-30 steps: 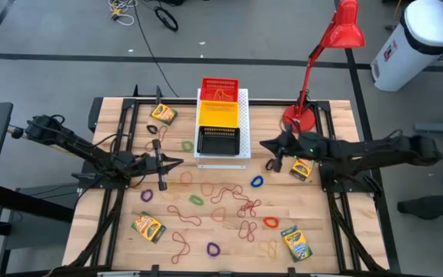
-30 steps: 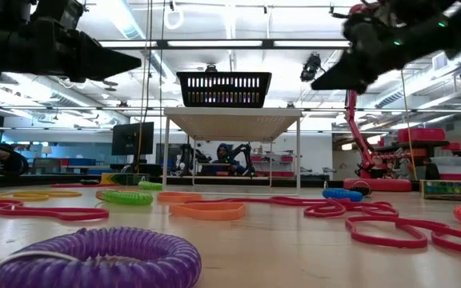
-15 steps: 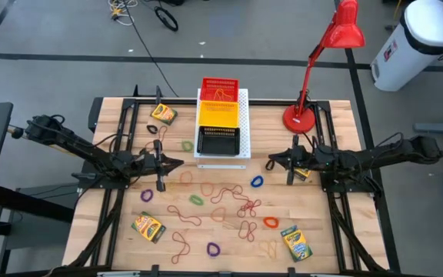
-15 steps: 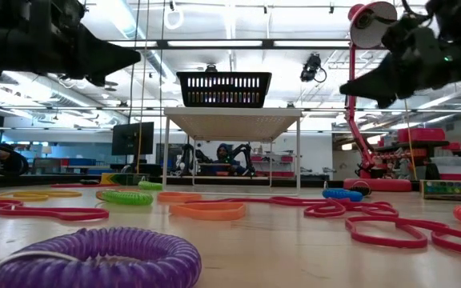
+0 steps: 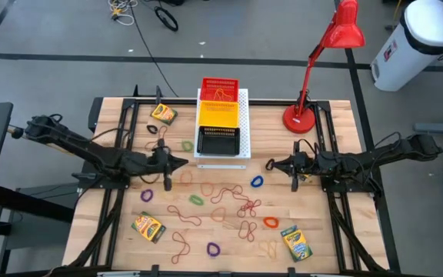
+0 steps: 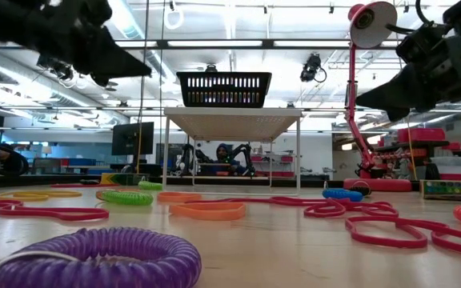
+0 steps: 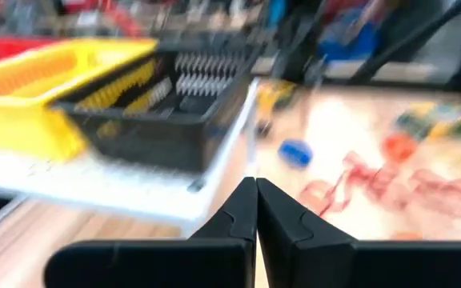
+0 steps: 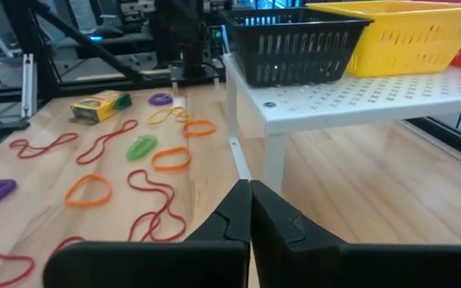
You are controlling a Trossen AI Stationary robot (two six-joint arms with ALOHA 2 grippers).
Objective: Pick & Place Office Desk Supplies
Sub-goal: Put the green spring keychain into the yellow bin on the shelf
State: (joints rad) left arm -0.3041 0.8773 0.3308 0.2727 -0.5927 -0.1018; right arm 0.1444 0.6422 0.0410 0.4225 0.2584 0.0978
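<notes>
Both grippers are pressed shut on nothing, finger against finger in each wrist view. Left gripper [image 5: 177, 161] hovers above the wooden table [image 5: 329, 238] just left of the white perforated board [image 5: 243, 100]; right gripper [image 5: 271, 163] hovers to the board's right.

Nearest the table's front edge lie two yellow-and-green crayon boxes [image 5: 148, 227] and a purple coiled elastic loop [image 5: 213, 248]. Mid-table is a tangle of thin reddish-brown rubber bands [image 5: 229, 201] with a green loop [image 5: 197, 200] and a blue loop [image 5: 257, 182]. Farther back, on the board, stand a black basket [image 5: 218, 140], a yellow basket [image 5: 218, 113] and a red basket [image 5: 219, 85].

It looks like a between-picks step: next, a gripper must open, descend over one loose item and close on it.
</notes>
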